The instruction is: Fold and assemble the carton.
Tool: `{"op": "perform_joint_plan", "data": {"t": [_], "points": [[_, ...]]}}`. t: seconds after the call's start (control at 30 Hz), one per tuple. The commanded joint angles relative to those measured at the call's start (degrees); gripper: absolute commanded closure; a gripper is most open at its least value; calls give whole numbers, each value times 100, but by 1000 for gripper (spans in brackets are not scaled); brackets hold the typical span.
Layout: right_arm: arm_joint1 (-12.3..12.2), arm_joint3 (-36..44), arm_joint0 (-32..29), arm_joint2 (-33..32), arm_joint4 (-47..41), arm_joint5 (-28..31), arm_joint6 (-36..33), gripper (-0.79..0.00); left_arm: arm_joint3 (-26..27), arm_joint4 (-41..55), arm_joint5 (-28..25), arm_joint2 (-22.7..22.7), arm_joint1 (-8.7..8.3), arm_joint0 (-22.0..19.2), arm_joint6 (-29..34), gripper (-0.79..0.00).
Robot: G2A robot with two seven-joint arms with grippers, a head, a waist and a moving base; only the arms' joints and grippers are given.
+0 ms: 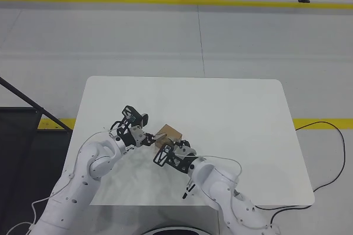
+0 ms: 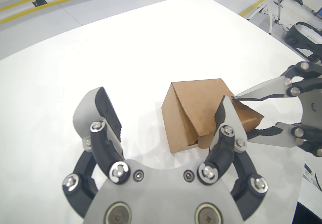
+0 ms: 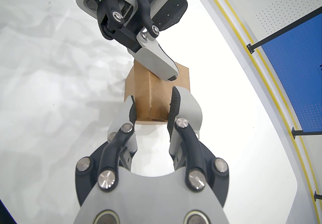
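Mid-frame in the top view, the right gripper is clamping one end of the small carton above the table. The left gripper is hanging wide-spread over it. The cardboard looks light and crushable, likely best pinched along its stiffer folded edges.

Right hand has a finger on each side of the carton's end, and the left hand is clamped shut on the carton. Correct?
Not the left hand: it is open. The left wrist view shows one finger over the carton and the other apart over the table. The right hand does straddle the carton's end.
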State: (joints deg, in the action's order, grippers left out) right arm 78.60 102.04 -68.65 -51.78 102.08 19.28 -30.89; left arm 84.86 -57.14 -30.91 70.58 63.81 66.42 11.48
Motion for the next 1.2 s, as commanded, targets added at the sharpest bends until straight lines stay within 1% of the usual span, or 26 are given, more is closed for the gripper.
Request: {"op": "perform_joint_plan", "data": {"t": [0.0, 0.3, 0.6, 0.73, 1.03, 1.17], "points": [[-1, 19, -16, -15, -7, 6, 19, -302, -4, 0, 3, -3, 2, -7, 1, -785], [-21, 111, -95, -123, -140, 181, 261, -320, 10, 0, 1, 8, 4, -32, 24, -785], [-21, 102, -71, -135, -257, 369, 307, -345, -8, 10, -32, 24, 3, -28, 16, -785], [-15, 103, -85, -141, -288, 299, 278, -348, -10, 11, -35, 24, 4, -29, 18, -785], [39, -15, 10, -41, -336, 61, 119, -317, -13, 9, -46, -8, 11, -40, 31, -785], [58, -73, 52, 1, -338, 34, 69, -317, -16, 5, -50, -12, 13, -43, 34, -785]]}}
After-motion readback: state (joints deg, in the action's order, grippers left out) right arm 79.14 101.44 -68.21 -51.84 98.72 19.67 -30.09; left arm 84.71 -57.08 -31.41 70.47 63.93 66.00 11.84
